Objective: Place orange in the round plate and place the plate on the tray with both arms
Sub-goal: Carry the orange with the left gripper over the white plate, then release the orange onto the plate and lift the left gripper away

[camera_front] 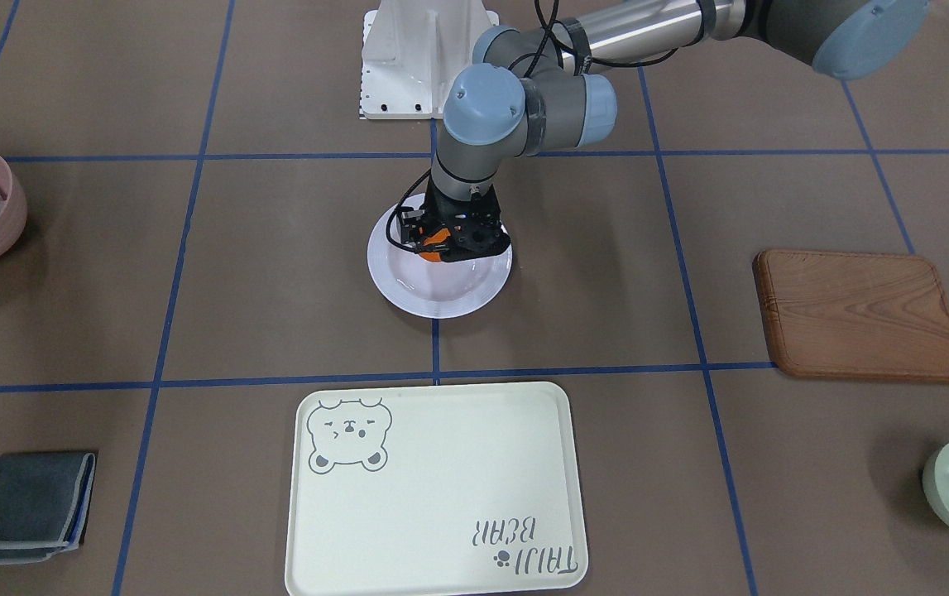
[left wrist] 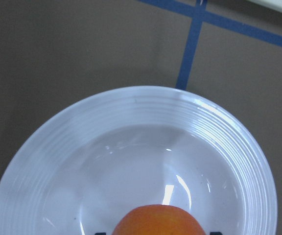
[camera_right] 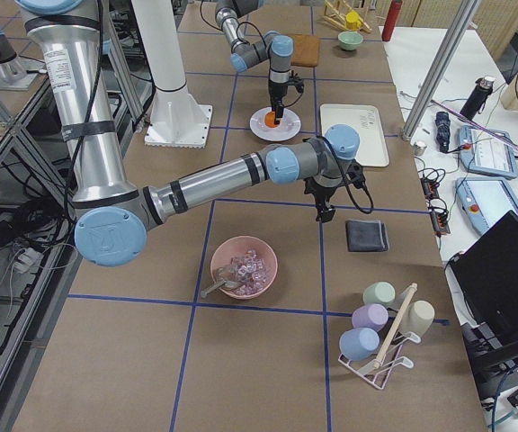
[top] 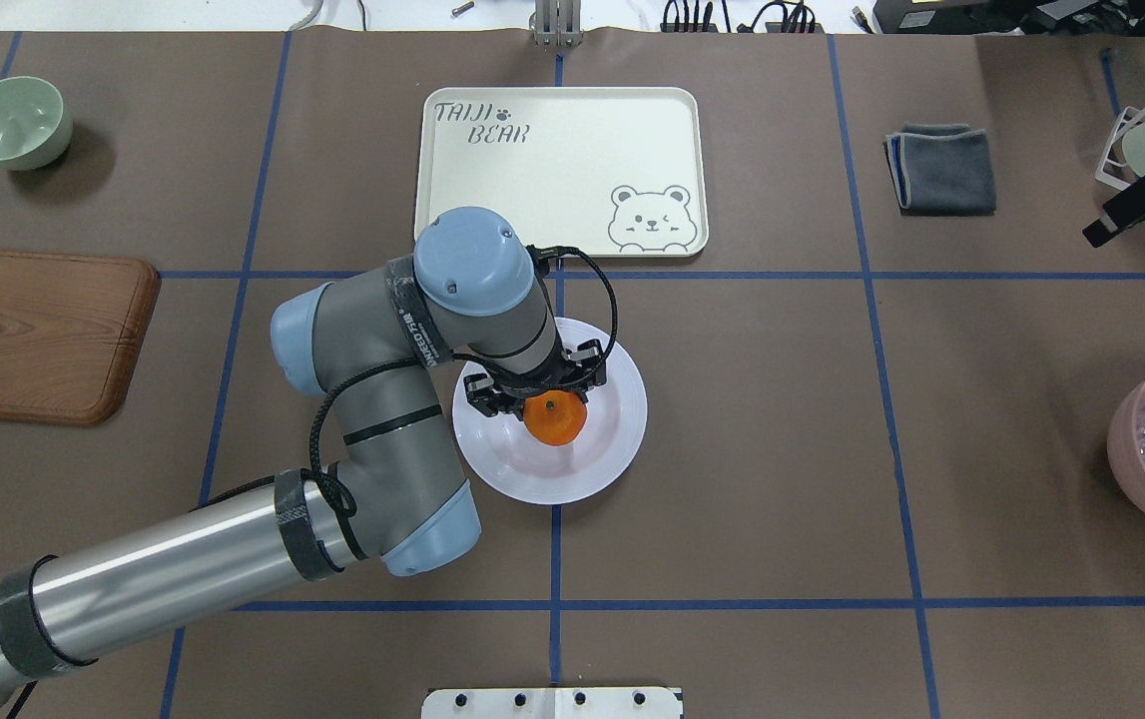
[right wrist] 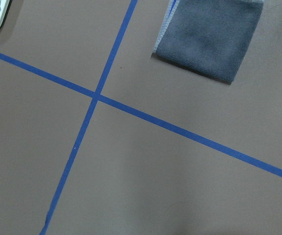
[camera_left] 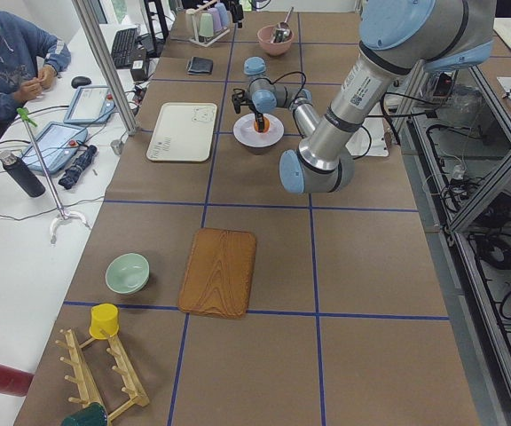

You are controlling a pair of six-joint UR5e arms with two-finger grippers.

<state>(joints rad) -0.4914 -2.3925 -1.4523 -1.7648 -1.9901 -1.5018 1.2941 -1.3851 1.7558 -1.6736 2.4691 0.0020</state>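
In the overhead view the round plate [top: 622,419] lies mid-worktop [top: 782,449], with the tray [top: 552,180] at its 12 o'clock, apart from it across a blue tape line [top: 782,275]. The left arm's fingers [top: 482,395] stand over the plate and flank the orange [top: 555,417], which shows at the plate's sunken centre; whether they press it or are released I cannot tell. In the right side view the right arm's fingers [camera_right: 324,215] point down at bare worktop, a folded grey cloth [camera_right: 367,236] at their 4 o'clock; they are open.
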